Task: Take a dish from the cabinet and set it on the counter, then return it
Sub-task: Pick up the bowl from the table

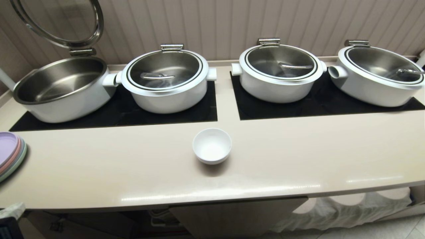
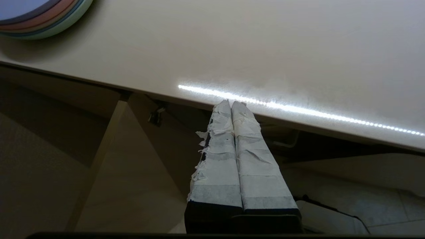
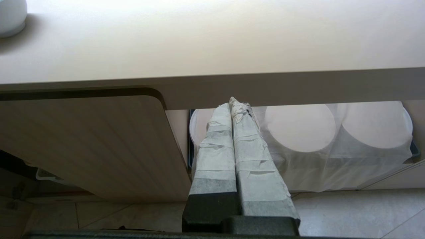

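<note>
Nearest the lens in each wrist view are the tape-wrapped fingers. The left gripper (image 2: 232,104) has its fingers pressed together on nothing, tips level with the front edge of the table (image 2: 232,49) and just short of it; in my judgement it stands clear because the dish is already put down. Below that edge the cabinet (image 2: 132,172) stands open, one ribbed door swung out, the interior dark.

Left to right on the table in the head view: a stack of pastel plates (image 1: 10,152) at the left end; an open steel pot (image 1: 63,89) with its lid raised; three lidded white pots on the dark glossy panels. The dish (image 1: 212,146) stands upright and alone on bare table in front of the gap between the two panels, near the middle, touching nothing. Its mouth faces straight up and it rests on its foot. Being round, it has no long axis across the table; its axis is vertical.

The right gripper (image 3: 234,103) is likewise closed and empty, parked below the table edge beside the cabinet door (image 3: 93,142), with white cloth-covered discs (image 3: 298,129) behind it. The return step appears not yet started.
</note>
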Controlling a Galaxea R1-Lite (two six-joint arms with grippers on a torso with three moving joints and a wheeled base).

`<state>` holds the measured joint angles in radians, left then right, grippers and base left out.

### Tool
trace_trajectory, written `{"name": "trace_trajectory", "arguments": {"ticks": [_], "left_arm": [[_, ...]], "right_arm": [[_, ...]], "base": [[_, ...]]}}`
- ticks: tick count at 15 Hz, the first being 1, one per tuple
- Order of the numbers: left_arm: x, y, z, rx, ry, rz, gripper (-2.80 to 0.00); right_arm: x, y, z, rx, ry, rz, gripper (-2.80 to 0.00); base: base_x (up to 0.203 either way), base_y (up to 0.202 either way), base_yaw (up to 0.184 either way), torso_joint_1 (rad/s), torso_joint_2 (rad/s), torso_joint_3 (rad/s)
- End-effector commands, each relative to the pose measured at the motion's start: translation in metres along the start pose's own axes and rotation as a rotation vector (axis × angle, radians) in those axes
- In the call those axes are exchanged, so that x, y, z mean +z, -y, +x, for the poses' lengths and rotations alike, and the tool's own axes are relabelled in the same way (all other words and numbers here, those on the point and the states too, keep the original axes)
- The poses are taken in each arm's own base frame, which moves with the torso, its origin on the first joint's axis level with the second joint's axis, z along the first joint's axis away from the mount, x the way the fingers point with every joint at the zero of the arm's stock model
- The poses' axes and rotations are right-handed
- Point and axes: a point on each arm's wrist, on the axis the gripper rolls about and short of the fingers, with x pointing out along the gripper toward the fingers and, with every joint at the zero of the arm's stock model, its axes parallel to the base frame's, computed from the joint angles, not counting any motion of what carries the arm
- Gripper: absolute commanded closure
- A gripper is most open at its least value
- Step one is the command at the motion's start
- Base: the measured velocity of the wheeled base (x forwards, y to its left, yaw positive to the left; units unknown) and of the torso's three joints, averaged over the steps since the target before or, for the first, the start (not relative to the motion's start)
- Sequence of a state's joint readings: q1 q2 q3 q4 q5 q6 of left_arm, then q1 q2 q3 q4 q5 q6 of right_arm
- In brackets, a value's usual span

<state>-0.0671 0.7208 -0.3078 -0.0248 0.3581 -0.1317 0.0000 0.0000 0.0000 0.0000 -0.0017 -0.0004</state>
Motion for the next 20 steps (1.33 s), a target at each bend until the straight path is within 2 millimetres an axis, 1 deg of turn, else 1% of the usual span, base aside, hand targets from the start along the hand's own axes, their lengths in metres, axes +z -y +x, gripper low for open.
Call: {"name": "trace_trajectory", "arguments": {"ticks": [1, 4, 6, 7, 9, 12, 17, 20], "left_arm": [[-0.022, -0.009, -0.012, 0.028, 0.048, 0.002, 0.00], [-0.048, -0.015, -0.023, -0.002, 0.114, 0.019, 0.00], [-0.068, -0.018, -0.027, -0.019, 0.151, 0.028, 0.00], [-0.075, -0.019, -0.029, -0.025, 0.174, 0.025, 0.00], [-0.082, -0.019, -0.033, -0.099, 0.223, 0.021, 0.00], [-0.087, -0.018, -0.037, -0.214, 0.309, 0.022, 0.00], [-0.103, -0.021, -0.045, -0.272, 0.382, 0.024, 0.00], [-0.105, -0.021, -0.045, -0.282, 0.371, 0.019, 0.00]], "right_arm": [[0.000, 0.000, 0.000, 0.002, 0.000, 0.000, 0.00], [0.000, 0.000, 0.000, 0.002, 0.000, -0.001, 0.00], [0.000, 0.000, 0.000, 0.001, 0.000, 0.000, 0.00], [0.000, 0.000, 0.000, 0.000, 0.000, 0.000, 0.00], [0.000, 0.000, 0.000, 0.000, 0.000, -0.001, 0.00], [0.000, 0.000, 0.000, 0.000, 0.000, 0.000, 0.00], [0.000, 0.000, 0.000, 0.000, 0.000, -0.001, 0.00], [0.000, 0.000, 0.000, 0.000, 0.000, -0.001, 0.00]], "base": [[0.000, 0.000, 0.000, 0.000, 0.00, 0.000], [0.000, 0.000, 0.000, 0.000, 0.00, 0.000], [0.000, 0.000, 0.000, 0.000, 0.00, 0.000], [0.000, 0.000, 0.000, 0.000, 0.00, 0.000], [0.000, 0.000, 0.000, 0.000, 0.00, 0.000], [0.000, 0.000, 0.000, 0.000, 0.00, 0.000], [0.000, 0.000, 0.000, 0.000, 0.00, 0.000], [0.000, 0.000, 0.000, 0.000, 0.00, 0.000]]}}
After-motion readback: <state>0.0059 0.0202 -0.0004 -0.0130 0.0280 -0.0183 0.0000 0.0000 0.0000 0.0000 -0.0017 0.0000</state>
